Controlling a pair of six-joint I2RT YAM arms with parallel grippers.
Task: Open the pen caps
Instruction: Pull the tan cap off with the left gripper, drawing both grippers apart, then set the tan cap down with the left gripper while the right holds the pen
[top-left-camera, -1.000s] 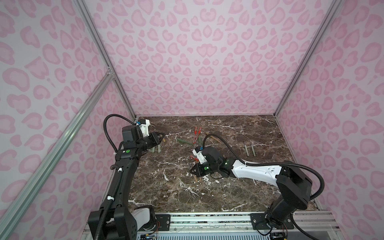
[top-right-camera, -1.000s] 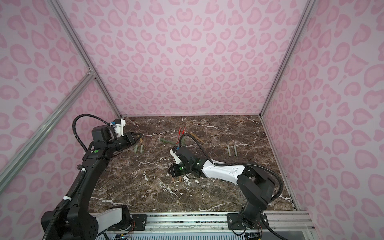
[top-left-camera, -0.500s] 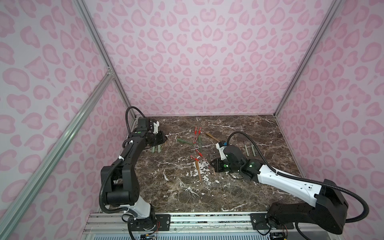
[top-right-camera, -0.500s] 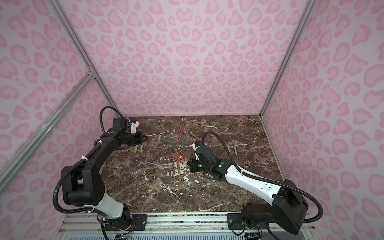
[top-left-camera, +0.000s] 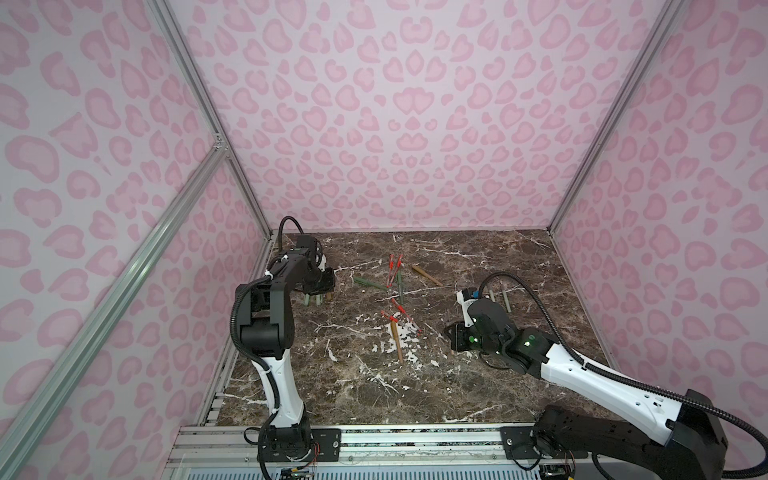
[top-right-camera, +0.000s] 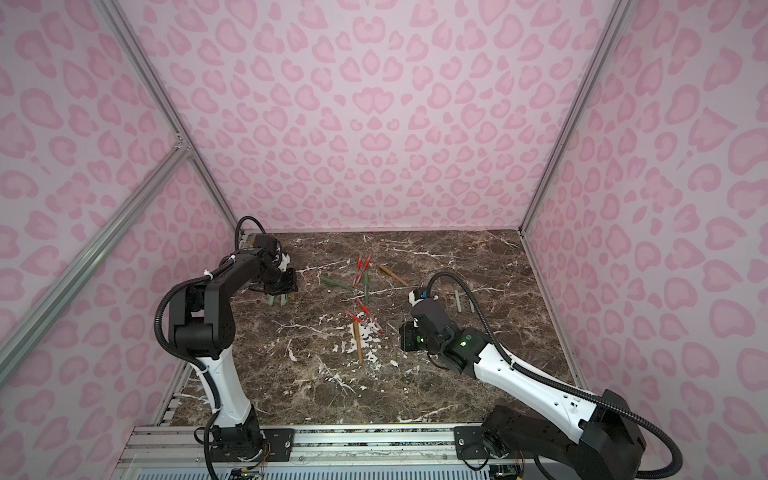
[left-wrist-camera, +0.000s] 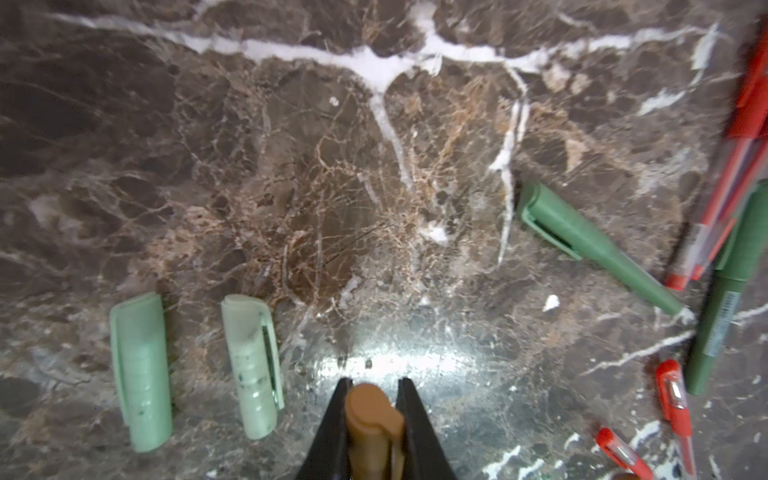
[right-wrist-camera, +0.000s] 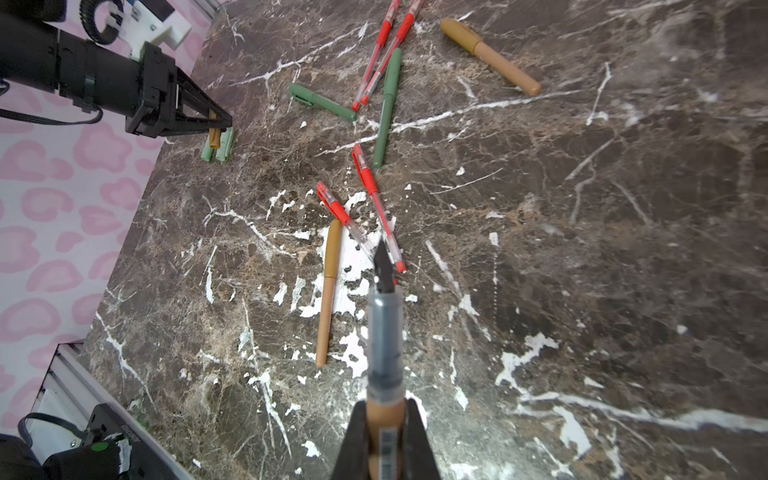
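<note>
Left claw (left-wrist-camera: 371, 419) clamped on tan cap (left-wrist-camera: 372, 419) beside two pale green caps (left-wrist-camera: 140, 374) on bench (left-wrist-camera: 332, 166). Right claw (right-wrist-camera: 384, 436) clamped on uncapped tan pen (right-wrist-camera: 384, 353).

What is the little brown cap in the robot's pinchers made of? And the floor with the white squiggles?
The brown cap in the left gripper looks like smooth matte plastic: even colour, soft sheen, moulded clip. The tabletop looks like polished brown marble, with white veins and a bright glare spot, though it could be a printed marble-look sheet.
</note>
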